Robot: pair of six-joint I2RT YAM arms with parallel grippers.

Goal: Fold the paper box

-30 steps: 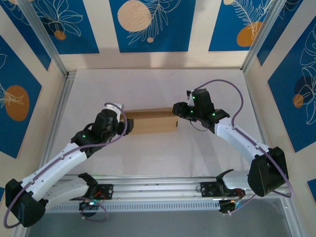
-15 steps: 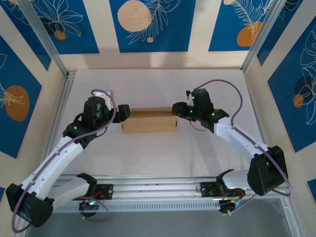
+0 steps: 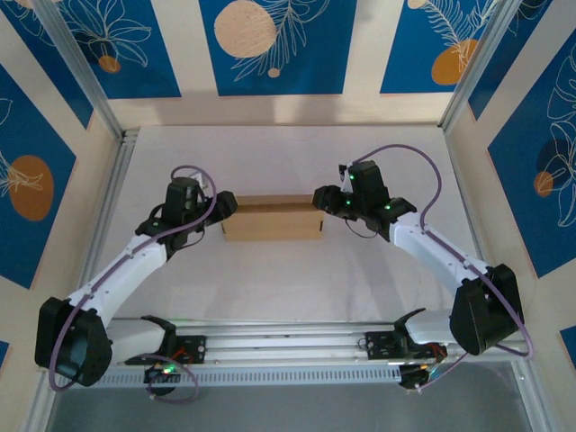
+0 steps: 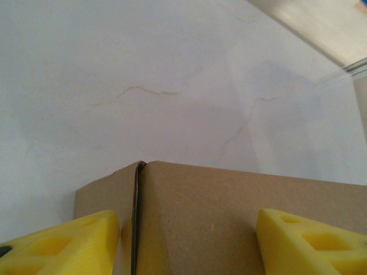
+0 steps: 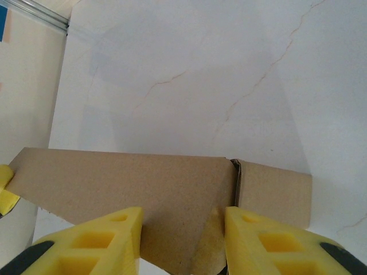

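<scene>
Top external: seeing the paper box (image 3: 272, 219) as a shallow brown rectangle lying mid-tabletop (image 3: 270, 279), long side running left-right, looking folded up rather than flat. Left claw (image 3: 224, 208) parked at its left end, right claw (image 3: 320, 199) at its right end. Left wrist: yellow fingers (image 4: 69, 243) spread wide, so reading the left claw as open, with a plain cardboard face between and beyond them and a corner seam (image 4: 136, 217) just beside the left pad; can't confirm contact. Right wrist: fingers (image 5: 92, 243) set closer together, with a cardboard corner and a vertical seam filling the gap between them; can't tell whether clamped on the box or just straddling it. White veined tabletop behind the box in both wrist views. Blue-and-cream patterned panels (image 3: 270, 45) around the cell.
</scene>
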